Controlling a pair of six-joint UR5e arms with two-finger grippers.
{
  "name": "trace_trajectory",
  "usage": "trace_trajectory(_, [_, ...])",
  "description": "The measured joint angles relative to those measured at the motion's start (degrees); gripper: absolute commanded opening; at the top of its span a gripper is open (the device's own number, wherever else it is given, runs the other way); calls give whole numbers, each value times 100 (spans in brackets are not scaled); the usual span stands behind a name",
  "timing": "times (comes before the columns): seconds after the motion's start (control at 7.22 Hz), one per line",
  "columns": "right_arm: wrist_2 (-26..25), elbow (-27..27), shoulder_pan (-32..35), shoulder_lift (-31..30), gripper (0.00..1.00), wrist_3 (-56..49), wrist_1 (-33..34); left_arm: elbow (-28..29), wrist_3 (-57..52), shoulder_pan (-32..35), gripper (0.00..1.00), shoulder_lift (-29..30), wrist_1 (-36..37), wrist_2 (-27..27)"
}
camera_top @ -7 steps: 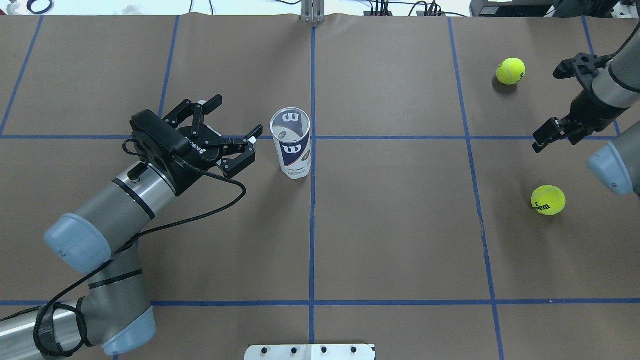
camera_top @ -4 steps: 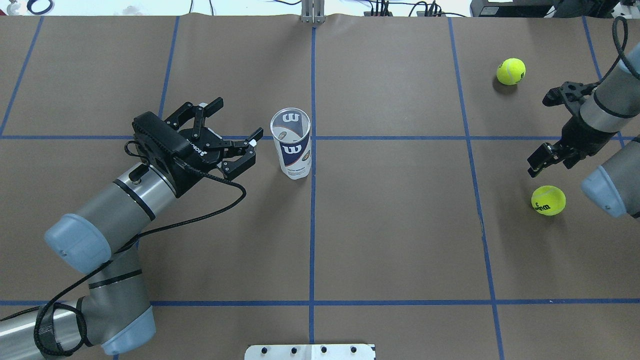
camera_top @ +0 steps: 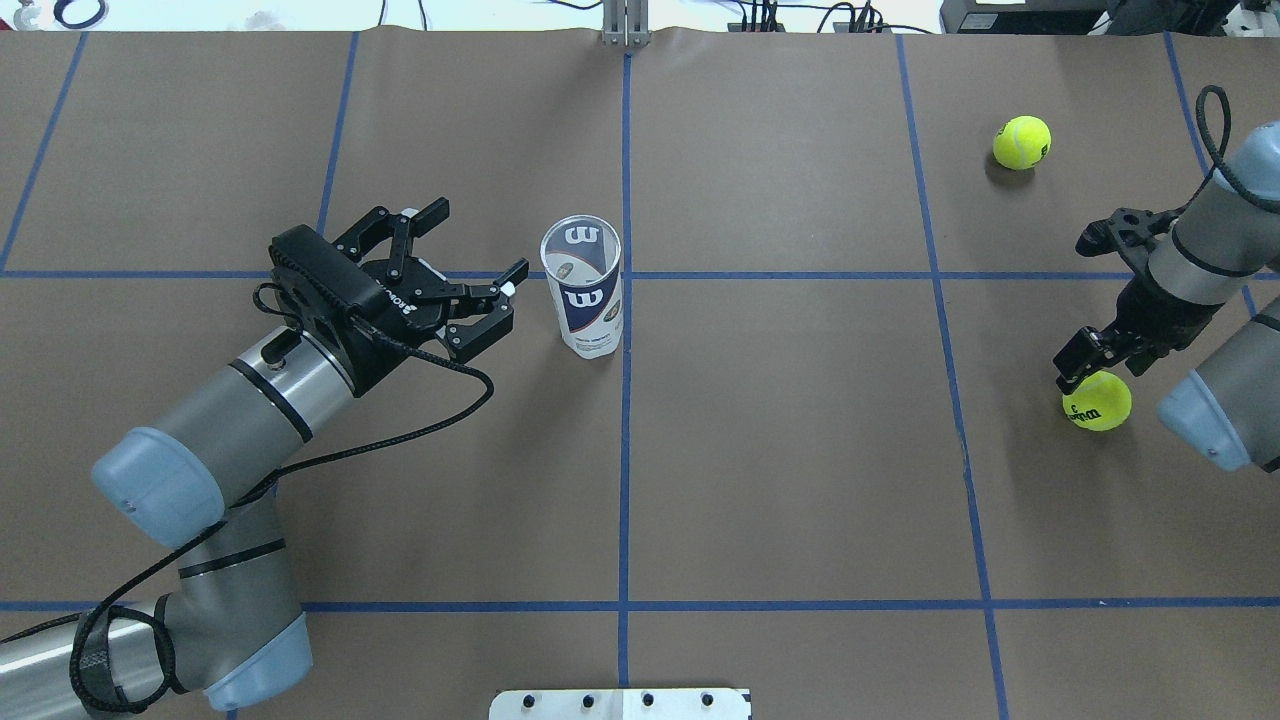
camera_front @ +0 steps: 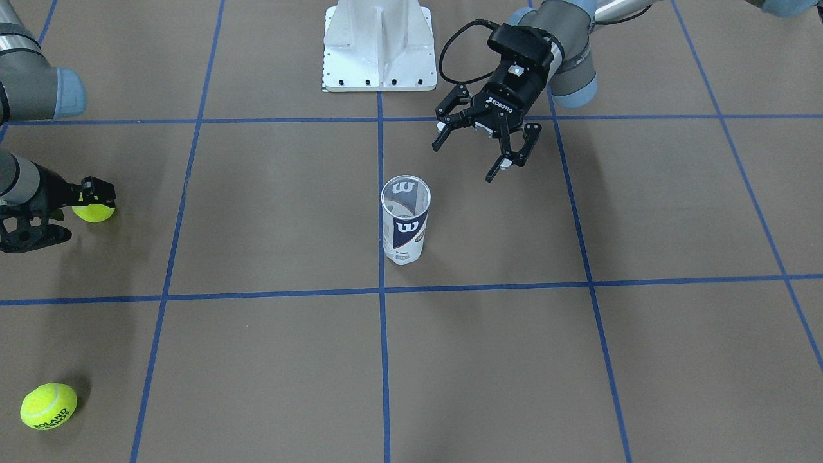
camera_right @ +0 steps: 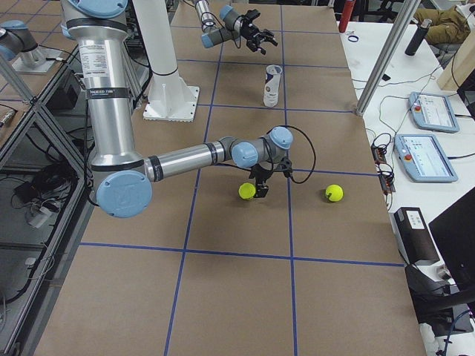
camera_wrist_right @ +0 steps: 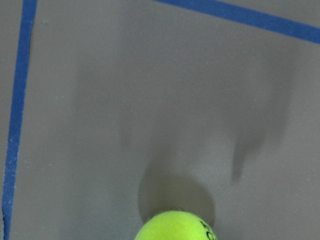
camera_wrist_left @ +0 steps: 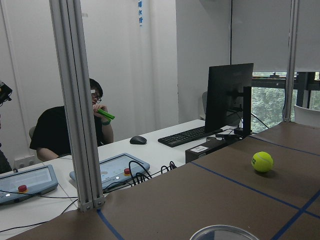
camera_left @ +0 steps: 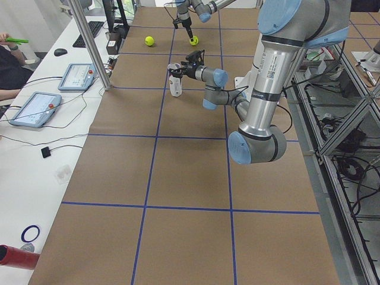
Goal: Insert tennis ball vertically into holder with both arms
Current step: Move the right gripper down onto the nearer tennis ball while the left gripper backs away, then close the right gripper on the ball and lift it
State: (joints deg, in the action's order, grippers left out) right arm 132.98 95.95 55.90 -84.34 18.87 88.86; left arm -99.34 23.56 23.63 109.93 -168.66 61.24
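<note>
my left hand [camera_top: 478, 240] hangs with fingers spread just beside the upright clear plastic tube with navy-and-white label [camera_top: 583, 300], only bare brown worktop [camera_top: 800, 450] between us. my right hand [camera_top: 1073, 310], fingers apart, sits low, the near yellow-green tennis ball [camera_top: 1097, 401] between and below them; the far yellow-green tennis ball [camera_top: 1021, 142] lies well apart

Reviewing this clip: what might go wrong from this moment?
1. The right gripper, open, is over the near ball, a finger to either side; descending off-centre may knock it rolling.
2. The holder stands unheld; the open left gripper beside it might tip it on approach.
</note>
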Motion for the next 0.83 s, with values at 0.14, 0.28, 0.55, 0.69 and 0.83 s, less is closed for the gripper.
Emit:
trace_trajectory(0.14, [0, -1, -28, -7, 46, -2, -1, 8, 0, -7, 100, 0, 0, 1])
trace_trajectory(0.28, [0, 2, -35, -15, 8, 0, -5, 14, 0, -17, 100, -1, -4, 2])
trace_trajectory(0.55, [0, 70, -33, -55, 0, -5, -28, 17, 2, -30, 100, 1, -18, 2])
trace_trajectory(0.69, [2, 186, -25, -94, 0, -11, -33, 16, 6, -33, 100, 1, -21, 6])
trace_trajectory(0.83, [16, 355, 12, -120, 0, -12, -15, 16, 8, -32, 100, 0, -22, 14])
